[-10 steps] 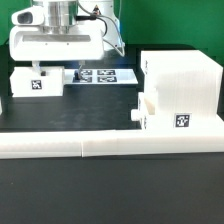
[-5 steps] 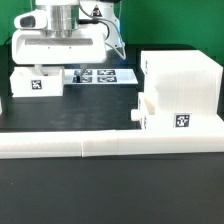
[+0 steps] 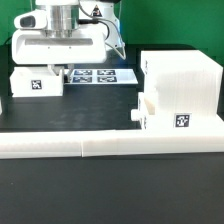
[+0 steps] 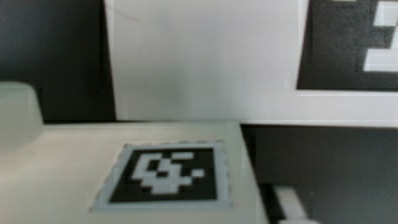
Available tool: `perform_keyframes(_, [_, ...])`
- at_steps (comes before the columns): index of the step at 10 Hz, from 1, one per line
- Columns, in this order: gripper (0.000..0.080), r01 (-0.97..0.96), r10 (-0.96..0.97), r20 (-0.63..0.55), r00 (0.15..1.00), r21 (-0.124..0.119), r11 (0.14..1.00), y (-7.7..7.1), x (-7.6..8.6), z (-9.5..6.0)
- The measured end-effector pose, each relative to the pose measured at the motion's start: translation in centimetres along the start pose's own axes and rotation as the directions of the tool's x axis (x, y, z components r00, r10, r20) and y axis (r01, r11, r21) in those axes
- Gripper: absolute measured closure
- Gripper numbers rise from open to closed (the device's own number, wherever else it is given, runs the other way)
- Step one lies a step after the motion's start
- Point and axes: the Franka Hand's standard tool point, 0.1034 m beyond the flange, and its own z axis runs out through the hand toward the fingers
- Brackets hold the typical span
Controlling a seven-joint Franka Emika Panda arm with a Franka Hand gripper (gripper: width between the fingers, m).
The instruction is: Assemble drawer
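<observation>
Arm low over small tray [image 3: 36, 82] at exterior view's left, back of table, marker board [image 3: 100, 76] just beside it. Gripper [image 3: 52, 66] fingertips astride tray's right wall, closing on it. Big housing [image 3: 182, 88] sits exterior view's right w/ second tray [image 3: 160, 112] at its front. Wrist view: tray tag [image 4: 171, 174] close below. Risk: off-centre grab, tray twists/slips; could also snag on marker board edge.

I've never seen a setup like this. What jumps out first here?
Probably the big white drawer housing on the exterior view's right, with a small knobbed tray against its front. Then the robot's gripper at the back, low over another tagged tray, beside the marker board.
</observation>
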Motion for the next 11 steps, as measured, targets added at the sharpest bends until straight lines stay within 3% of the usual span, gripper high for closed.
perform_keyframes(5, [0.0758,0.003,-0.003,-0.001,1.0,0.0,1.0,-0.1,0.1,0.0])
perform_keyframes(6, [0.0758,0.025,-0.025,-0.01,1.0,-0.001,1.0,-0.8,0.6,-0.4])
perform_keyframes(9, [0.0757,0.109,-0.109,-0.039,0.993,0.004,0.994,-3.8,3.0,-2.3])
perform_keyframes(11, [0.0757,0.133,-0.132,-0.042,0.99,0.026,0.991,-4.8,6.1,-3.3])
